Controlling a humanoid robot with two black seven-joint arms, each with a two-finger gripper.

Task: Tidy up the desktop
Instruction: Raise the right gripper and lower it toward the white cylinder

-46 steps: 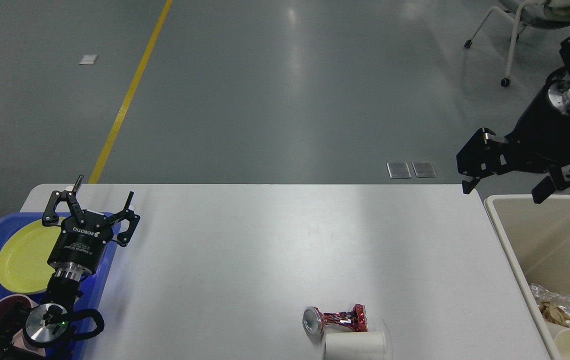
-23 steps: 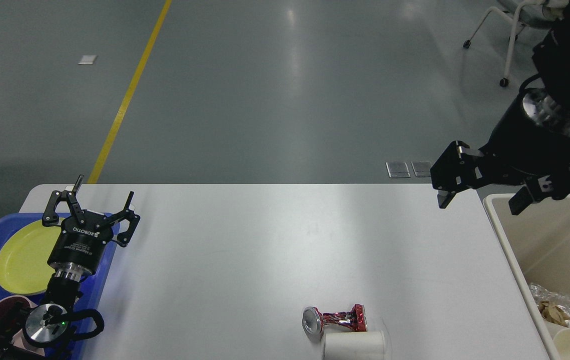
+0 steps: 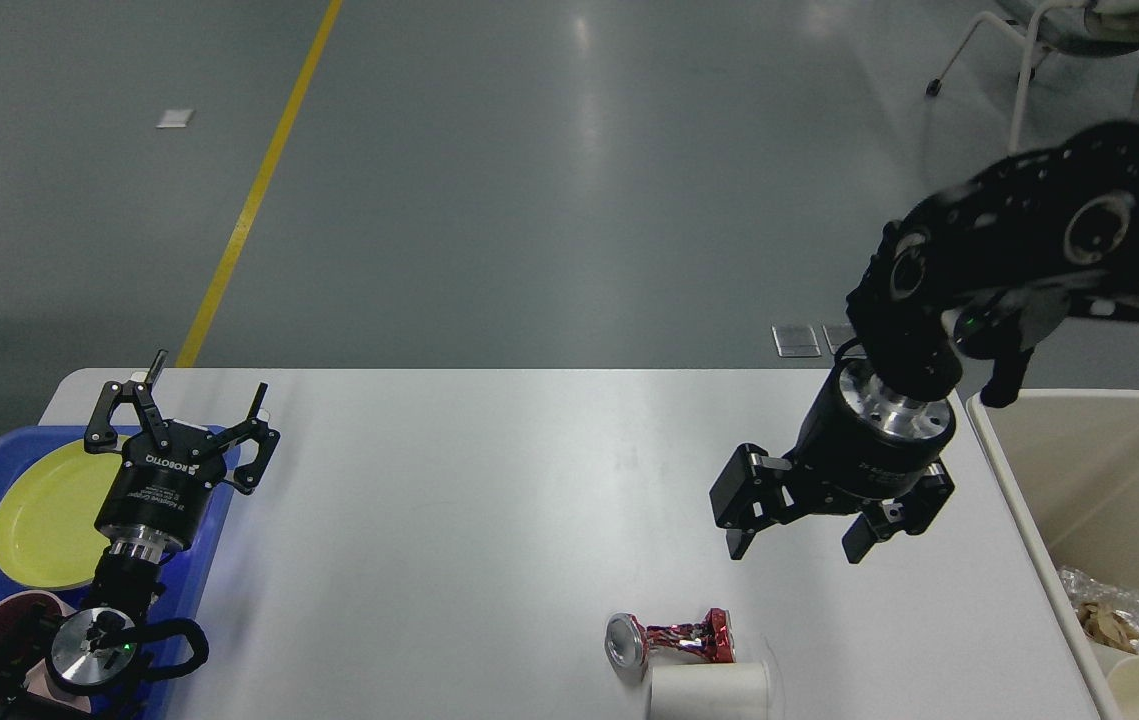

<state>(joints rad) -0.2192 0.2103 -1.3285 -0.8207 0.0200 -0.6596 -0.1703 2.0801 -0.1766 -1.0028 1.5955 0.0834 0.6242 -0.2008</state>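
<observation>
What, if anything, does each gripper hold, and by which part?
Nothing is held. The left gripper and the right gripper are both open and empty.

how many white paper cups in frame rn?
2. One paper cup lies on its side on the desktop, beside the crushed can. Another cup is in the beige bin; trash may hide more.

White desktop (image 3: 489,480), seemingly red-patterned can (image 3: 674,640)

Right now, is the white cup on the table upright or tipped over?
Tipped over. The cup lies on its side on the table, its long wall facing up, just in front of the crushed can.
</observation>
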